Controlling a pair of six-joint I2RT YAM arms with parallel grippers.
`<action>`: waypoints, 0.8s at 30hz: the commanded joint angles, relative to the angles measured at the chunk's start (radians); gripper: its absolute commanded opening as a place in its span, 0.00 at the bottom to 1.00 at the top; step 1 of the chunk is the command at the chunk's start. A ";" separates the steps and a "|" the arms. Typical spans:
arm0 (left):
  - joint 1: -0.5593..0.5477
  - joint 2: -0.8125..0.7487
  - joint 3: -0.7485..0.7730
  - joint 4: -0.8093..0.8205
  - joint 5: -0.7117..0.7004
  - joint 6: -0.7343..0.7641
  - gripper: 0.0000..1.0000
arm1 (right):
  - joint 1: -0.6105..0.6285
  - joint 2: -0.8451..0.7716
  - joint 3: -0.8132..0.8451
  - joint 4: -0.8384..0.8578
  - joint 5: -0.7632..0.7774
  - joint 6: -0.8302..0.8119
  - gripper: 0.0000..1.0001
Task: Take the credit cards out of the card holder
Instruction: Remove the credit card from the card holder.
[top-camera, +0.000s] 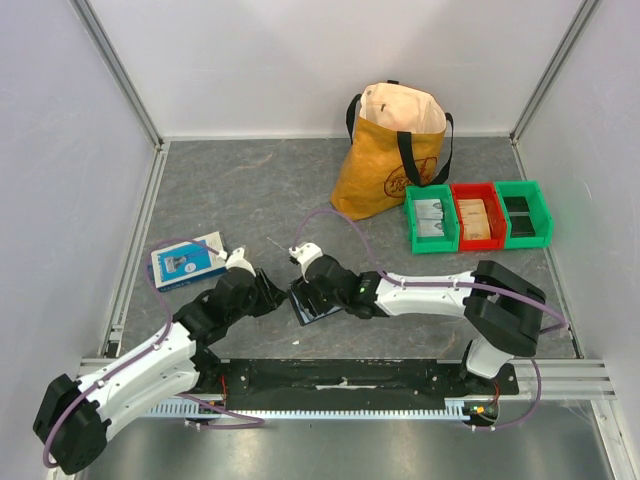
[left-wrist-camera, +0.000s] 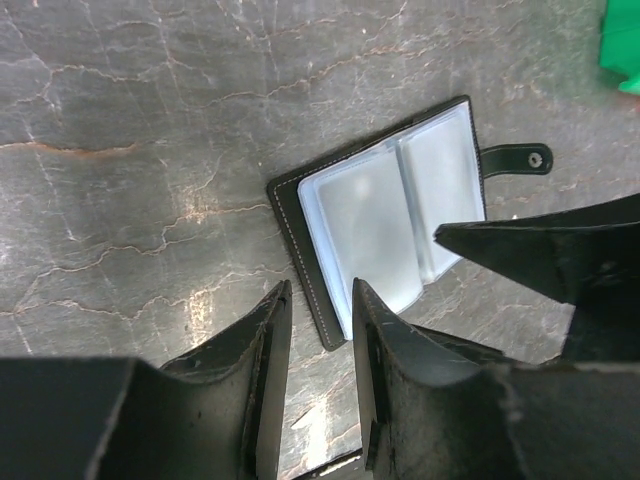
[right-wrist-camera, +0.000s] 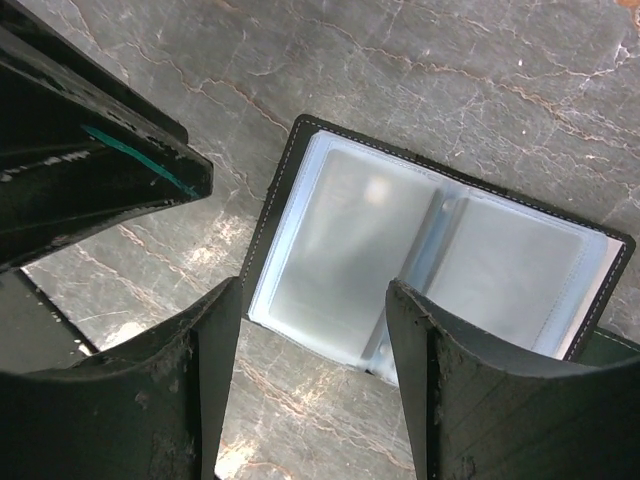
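Black card holder (right-wrist-camera: 420, 250) open on grey bench (right-wrist-camera: 450, 60); left fingers (left-wrist-camera: 265, 350) slightly apart at its edge, right fingers (right-wrist-camera: 440, 380) wide apart above.

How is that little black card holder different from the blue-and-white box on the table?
The card holder is black; the box is blue and white. The card holder lies spread open, showing pale clear sleeves; the box shows only its printed top. Both are flat rectangles lying on the grey table.
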 joint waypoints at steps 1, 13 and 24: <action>-0.004 -0.030 0.022 -0.020 -0.048 -0.018 0.37 | 0.024 0.041 0.047 -0.028 0.099 -0.047 0.67; -0.003 0.058 0.053 0.024 0.033 0.019 0.38 | 0.027 0.099 0.032 -0.069 0.202 -0.013 0.56; -0.004 0.196 0.085 0.132 0.159 0.036 0.40 | -0.068 0.090 -0.063 0.038 0.003 0.070 0.31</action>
